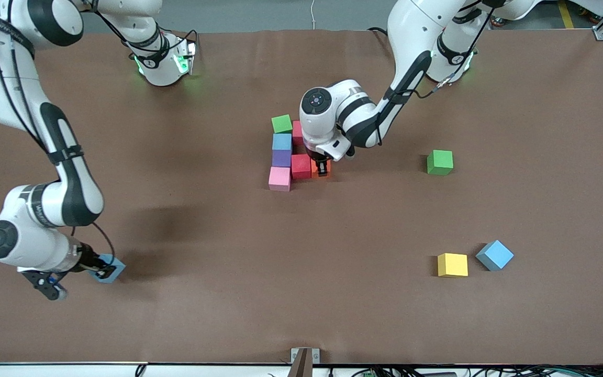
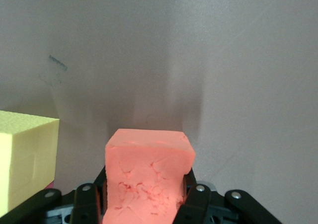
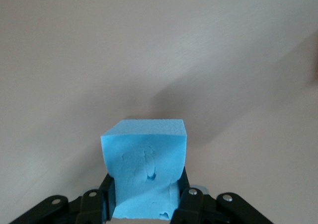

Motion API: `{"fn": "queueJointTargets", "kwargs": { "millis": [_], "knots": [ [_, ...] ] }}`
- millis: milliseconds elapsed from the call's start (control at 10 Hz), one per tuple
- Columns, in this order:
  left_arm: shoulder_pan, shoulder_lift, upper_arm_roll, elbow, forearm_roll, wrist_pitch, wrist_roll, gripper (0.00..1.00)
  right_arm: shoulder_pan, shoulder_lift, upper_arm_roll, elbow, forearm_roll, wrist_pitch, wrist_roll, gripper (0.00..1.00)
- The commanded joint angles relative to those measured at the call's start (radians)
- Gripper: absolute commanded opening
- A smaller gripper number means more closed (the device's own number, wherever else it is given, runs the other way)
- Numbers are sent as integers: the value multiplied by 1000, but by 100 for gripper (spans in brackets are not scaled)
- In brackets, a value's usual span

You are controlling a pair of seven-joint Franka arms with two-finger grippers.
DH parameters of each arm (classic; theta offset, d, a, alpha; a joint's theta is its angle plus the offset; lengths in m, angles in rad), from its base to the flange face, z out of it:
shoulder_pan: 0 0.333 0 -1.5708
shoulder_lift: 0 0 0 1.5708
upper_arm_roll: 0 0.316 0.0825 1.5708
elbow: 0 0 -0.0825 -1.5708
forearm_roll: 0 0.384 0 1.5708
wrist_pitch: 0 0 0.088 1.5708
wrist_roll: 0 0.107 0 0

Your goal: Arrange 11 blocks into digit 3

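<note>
Beside the red block (image 1: 301, 166), the left claw (image 1: 322, 171) squeezed an orange block (image 2: 147, 177) that needed setting down flush, while the right claw (image 1: 103, 272) gripped a blue block (image 3: 145, 167).

Cluster of blocks (image 1: 286, 154) mid-surface (image 1: 202, 314). Left hand (image 1: 323, 170) grips the end block (image 2: 146, 179) on the cluster's side toward the left arm's end. Single block (image 1: 439, 162) well apart that way. Pair of blocks (image 1: 453, 265) nearer the camera, side by side. Right hand (image 1: 103, 270) grips the outlying block (image 1: 113, 268) toward the right arm's end.
</note>
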Motion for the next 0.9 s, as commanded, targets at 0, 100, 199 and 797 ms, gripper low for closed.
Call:
{"fn": "queueJointTargets", "kwargs": {
  "millis": [0, 100, 199, 797],
  "knots": [
    [-18, 25, 2, 15, 44, 6, -120, 29, 50, -49, 56, -21, -23, -91, 21, 16],
    [-18, 22, 2, 15, 44, 6, -120, 29, 67, -55, 90, -22, -23, -124, 22, 16],
    [-25, 22, 2, 15, 44, 6, -120, 35, 85, -55, 128, -33, -21, -129, 22, 16],
    [-1, -82, -1, -1, 73, -63, -92, 100, 198, -68, 290, -117, -20, -104, 26, 17]
  ]
}}
